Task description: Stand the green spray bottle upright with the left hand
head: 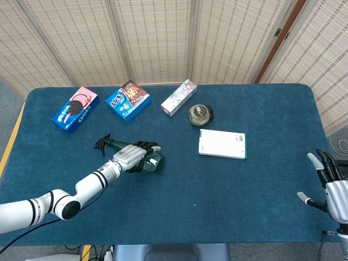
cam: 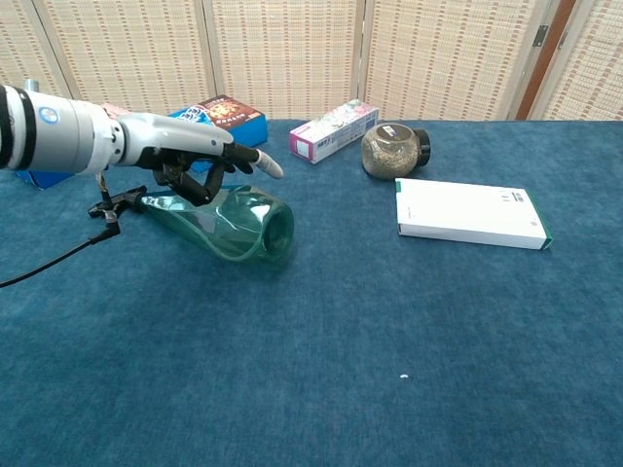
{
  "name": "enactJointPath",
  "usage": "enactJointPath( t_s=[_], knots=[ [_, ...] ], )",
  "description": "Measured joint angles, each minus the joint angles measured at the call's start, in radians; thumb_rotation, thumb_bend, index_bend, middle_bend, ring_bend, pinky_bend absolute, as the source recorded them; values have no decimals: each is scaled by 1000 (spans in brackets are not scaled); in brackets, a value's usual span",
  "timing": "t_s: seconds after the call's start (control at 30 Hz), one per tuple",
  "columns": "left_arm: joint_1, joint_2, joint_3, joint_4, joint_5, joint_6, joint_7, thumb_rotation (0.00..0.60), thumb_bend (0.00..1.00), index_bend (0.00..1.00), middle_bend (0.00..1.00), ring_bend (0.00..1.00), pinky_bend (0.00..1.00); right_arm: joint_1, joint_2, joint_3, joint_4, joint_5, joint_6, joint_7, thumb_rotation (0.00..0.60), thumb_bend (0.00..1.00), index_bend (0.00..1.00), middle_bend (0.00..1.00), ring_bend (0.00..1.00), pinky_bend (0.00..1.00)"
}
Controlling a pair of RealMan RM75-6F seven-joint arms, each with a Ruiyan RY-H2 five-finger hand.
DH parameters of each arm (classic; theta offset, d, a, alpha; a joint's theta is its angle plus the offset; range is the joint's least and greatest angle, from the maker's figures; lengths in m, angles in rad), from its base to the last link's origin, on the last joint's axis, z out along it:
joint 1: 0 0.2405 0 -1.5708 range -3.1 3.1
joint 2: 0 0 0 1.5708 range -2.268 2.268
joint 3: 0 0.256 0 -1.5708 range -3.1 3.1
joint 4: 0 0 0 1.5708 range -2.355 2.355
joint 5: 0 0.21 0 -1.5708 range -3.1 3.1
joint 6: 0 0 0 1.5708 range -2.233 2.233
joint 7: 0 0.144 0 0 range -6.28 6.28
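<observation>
Left hand (cam: 190, 156) is hovering over the bottle (cam: 229, 222), fingers half curled over the body, palm down; nothing is gripped yet, and whether the palm is touching the plastic cannot be told from either view. The bottle is lying on its side directly beneath the hand on the table (cam: 389, 370), black trigger head (cam: 115, 202) pointing back toward the forearm side, wide base facing away from the wrist, beyond the fingertips. Judgement: the hand is settling into a grasp. To do this well, the fingers should be wrapping the thick middle of the body rather than the narrow neck, thumb opposing from the far side, since smooth translucent plastic on a tapering shape is likely to slip or roll. Once held, the hand should be rotating so the base swings down onto the cloth, then releasing only when the base is sitting flat. Right hand (head: 331, 187) is hovering far off at the opposite table edge, fingers apart, holding nothing. Writing: beyond the hand, the blue box (head: 75, 109) is showing a sandwich-cookie picture, and a second blue box (head: 128, 100) carries white characters too small to read. The pink carton (head: 178, 97), jar (head: 200, 115) and white box (head: 222, 144) are showing no legible text.
</observation>
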Motion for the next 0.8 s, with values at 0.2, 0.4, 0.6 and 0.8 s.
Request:
enactJointPath(
  t_s=[0.2, 0.4, 0.6, 0.8],
  knots=[
    [-35, -18, 23, -5, -47, 0, 36, 600, 1000, 5, 81, 0, 0, -2, -5, -2, 9, 3, -2, 13, 600, 0, 0, 0, 0, 422],
    [-54, -21, 41, -38, -61, 20, 69, 600, 1000, 11, 121, 0, 0, -4, -8, -3, 17, 5, -1, 22, 600, 0, 0, 0, 0, 422],
    [-54, 3, 55, -106, -47, 55, 94, 600, 1000, 24, 159, 0, 0, -3, -11, -3, 21, 4, -3, 25, 600, 0, 0, 0, 0, 422],
    [-52, 38, 75, -178, -24, 83, 125, 600, 1000, 24, 182, 0, 0, -3, -12, -2, 18, 3, -1, 22, 600, 0, 0, 0, 0, 422]
  ],
)
